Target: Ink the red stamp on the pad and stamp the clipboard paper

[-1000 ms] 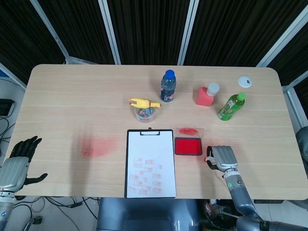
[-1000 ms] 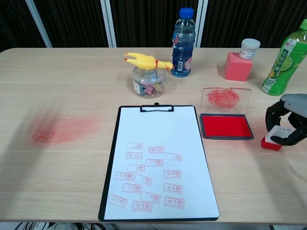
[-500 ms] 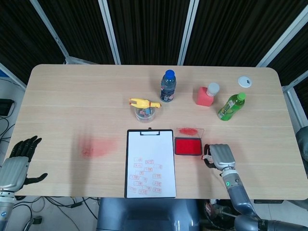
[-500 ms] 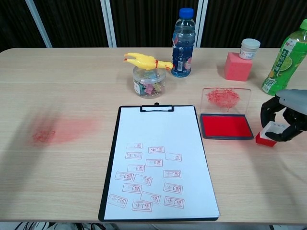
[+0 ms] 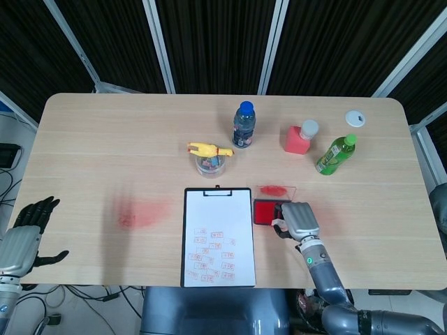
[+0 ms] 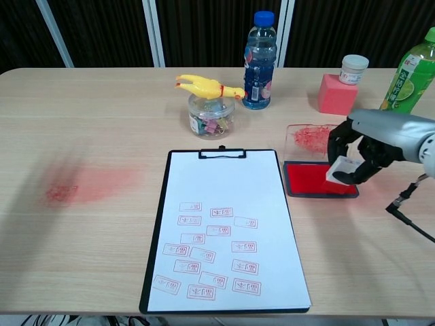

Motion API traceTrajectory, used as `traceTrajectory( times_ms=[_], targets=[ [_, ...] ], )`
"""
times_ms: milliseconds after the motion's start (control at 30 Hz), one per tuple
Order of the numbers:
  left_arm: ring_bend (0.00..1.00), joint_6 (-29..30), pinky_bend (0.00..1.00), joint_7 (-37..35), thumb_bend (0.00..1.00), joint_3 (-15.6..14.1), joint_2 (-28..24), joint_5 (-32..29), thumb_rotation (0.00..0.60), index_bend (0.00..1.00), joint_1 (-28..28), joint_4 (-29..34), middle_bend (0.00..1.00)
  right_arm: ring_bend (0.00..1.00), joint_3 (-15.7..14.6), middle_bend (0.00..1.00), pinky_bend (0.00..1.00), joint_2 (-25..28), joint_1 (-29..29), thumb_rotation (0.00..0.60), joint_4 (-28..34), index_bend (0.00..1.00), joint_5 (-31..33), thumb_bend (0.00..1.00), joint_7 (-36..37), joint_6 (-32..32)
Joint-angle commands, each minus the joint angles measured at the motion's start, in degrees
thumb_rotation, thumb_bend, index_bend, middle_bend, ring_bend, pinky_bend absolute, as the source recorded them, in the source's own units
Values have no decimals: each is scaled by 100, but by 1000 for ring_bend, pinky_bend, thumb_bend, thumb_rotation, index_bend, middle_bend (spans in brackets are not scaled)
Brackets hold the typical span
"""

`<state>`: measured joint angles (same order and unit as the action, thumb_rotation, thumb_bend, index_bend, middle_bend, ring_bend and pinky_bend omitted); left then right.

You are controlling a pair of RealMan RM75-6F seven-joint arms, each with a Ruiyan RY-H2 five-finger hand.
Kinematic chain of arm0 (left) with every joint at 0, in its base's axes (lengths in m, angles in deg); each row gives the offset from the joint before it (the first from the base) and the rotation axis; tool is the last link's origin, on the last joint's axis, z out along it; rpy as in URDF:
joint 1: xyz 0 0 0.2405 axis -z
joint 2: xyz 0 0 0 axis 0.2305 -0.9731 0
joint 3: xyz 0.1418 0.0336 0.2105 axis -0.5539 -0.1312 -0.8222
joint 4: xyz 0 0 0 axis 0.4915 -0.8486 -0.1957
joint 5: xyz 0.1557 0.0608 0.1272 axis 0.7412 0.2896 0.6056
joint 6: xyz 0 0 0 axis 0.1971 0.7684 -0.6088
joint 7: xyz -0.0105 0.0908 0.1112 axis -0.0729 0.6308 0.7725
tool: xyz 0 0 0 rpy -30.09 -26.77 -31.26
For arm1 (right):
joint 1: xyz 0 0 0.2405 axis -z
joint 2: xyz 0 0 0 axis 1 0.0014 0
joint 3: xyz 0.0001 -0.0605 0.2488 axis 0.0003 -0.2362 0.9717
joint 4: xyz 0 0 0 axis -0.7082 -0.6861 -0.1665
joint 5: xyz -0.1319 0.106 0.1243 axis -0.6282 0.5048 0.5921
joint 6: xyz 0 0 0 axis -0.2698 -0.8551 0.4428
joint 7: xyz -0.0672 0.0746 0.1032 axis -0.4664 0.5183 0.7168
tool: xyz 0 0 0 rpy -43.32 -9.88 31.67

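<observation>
My right hand (image 6: 370,144) grips the red stamp (image 6: 343,169) by its white-topped body and holds it over the right end of the open red ink pad (image 6: 311,179). Whether the stamp touches the ink cannot be told. In the head view the right hand (image 5: 296,220) covers the pad's (image 5: 266,211) right side. The clipboard (image 6: 226,224) lies left of the pad, its white paper (image 5: 218,223) carrying several red stamp marks on the lower half. My left hand (image 5: 24,239) hangs off the table's near-left corner, fingers apart and holding nothing.
The pad's clear lid (image 6: 318,138) lies behind it. At the back stand a water bottle (image 6: 259,61), a clip jar (image 6: 212,117) topped by a yellow rubber chicken (image 6: 204,87), a pink block (image 6: 336,94) and a green bottle (image 6: 408,85). A red smear (image 6: 88,185) marks the table's left.
My right hand lifted the stamp from the table to the right of the pad and carried it left, over the pad's right end. The left hand has not moved.
</observation>
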<state>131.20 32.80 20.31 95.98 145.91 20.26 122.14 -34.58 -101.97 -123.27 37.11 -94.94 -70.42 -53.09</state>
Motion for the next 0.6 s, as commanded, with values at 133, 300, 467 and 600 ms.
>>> traceTrajectory(
  times_ms=[133, 300, 467, 600],
  targets=[
    [0, -59, 0, -135, 56, 22, -55, -63, 600, 0, 19, 19, 0, 826, 174, 757, 927, -485, -296, 600, -249, 911, 320, 569, -397, -185],
    [0, -116, 0, -207, 56, 27, -90, -102, 600, 0, 38, 43, 0, 826, 262, 758, 927, -771, -445, 600, -560, 913, 515, 569, -510, -213],
    [0, -170, 0, -243, 56, 27, -116, -141, 600, 0, 56, 70, 0, 826, 363, 761, 927, -974, -577, 600, -842, 915, 600, 569, -552, -234],
    [0, -213, 0, -258, 56, 33, -133, -189, 600, 0, 71, 83, 0, 826, 406, 762, 927, -1062, -643, 600, -1025, 916, 674, 569, -559, -208]
  ],
)
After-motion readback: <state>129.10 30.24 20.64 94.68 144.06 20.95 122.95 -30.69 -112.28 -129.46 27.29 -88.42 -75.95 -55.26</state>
